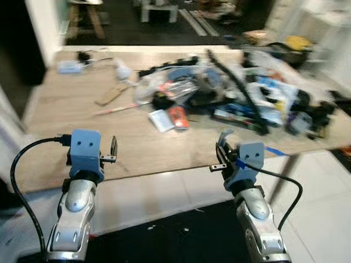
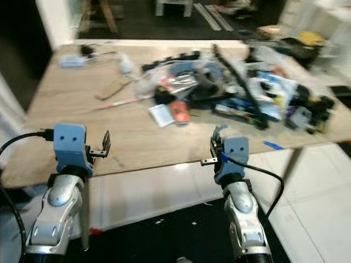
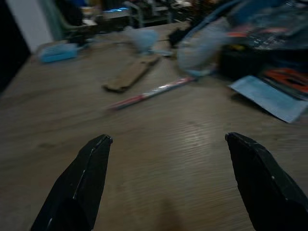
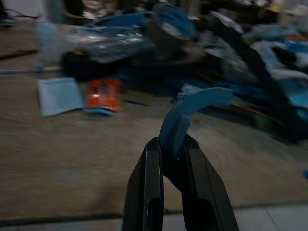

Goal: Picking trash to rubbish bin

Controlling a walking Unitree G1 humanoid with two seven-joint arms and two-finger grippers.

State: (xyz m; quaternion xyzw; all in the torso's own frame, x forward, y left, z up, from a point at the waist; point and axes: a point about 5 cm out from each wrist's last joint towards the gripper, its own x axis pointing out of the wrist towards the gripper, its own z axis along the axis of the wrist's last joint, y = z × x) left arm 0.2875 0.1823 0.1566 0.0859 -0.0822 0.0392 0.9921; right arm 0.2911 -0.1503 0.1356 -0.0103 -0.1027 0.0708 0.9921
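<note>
A curled blue strip (image 4: 192, 108) is pinched between the clenched fingers of the right pincer (image 4: 171, 149) at the lower right of the frame, over the counter (image 1: 66, 109) edge. The left pincer (image 3: 168, 144) (fingers spread wide) is held over bare wood at lower left. Clutter (image 1: 241, 93) is heaped at upper right.

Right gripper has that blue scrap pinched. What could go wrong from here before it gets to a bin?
1. The right gripper pinches only the lower end of the curved blue scrap; the rest sticks out, so it may slip in transit.
2. The left gripper hangs open just above the table; turning could knock its edge.
3. The images are blurred, so judging clearance is harder.
</note>
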